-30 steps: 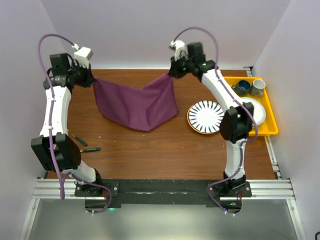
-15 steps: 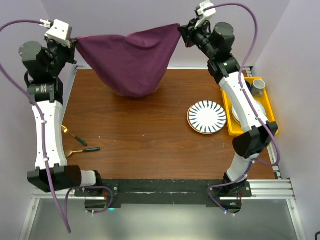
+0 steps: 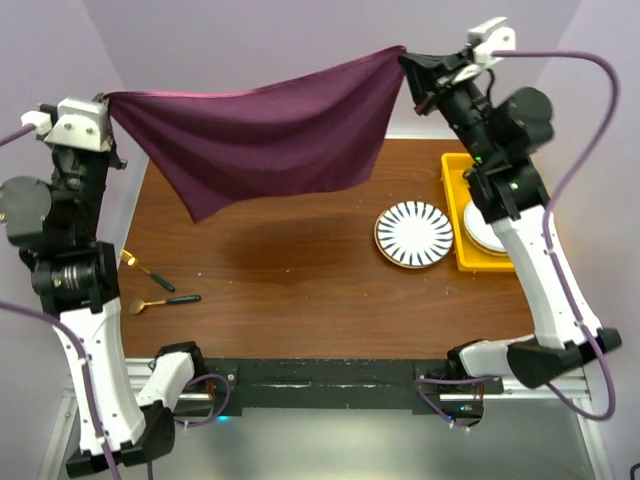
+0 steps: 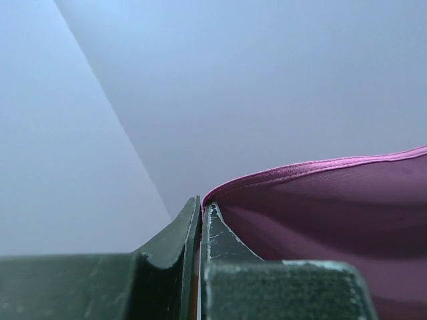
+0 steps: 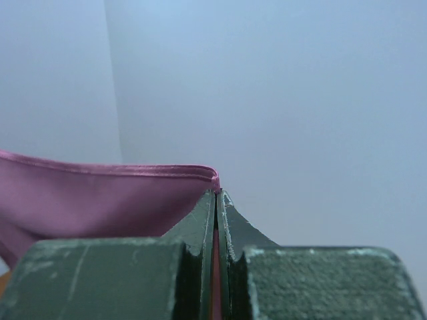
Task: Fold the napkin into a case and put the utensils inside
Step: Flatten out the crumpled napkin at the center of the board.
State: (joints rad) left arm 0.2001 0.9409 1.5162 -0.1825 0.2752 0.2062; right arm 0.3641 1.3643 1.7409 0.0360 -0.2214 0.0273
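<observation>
With the left end effector point(image 3: 108, 100) and right end effector point(image 3: 405, 62) each pinched tight on a top corner of the napkin point(image 3: 260, 135), hung taut above the 12 o'clock side of the worktop point(image 3: 300, 285), lower both evenly so the seemingly free bottom edge lands flat.

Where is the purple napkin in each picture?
Top external: the napkin hangs stretched across the upper middle, between the left pincer and the right pincer, above the table.
Left wrist: the napkin fills the lower right, its corner pinched at bottom centre.
Right wrist: the napkin sits lower left, its corner pinched at bottom centre.
Shared landmark: the shiny hem running between both pinched corners.
</observation>
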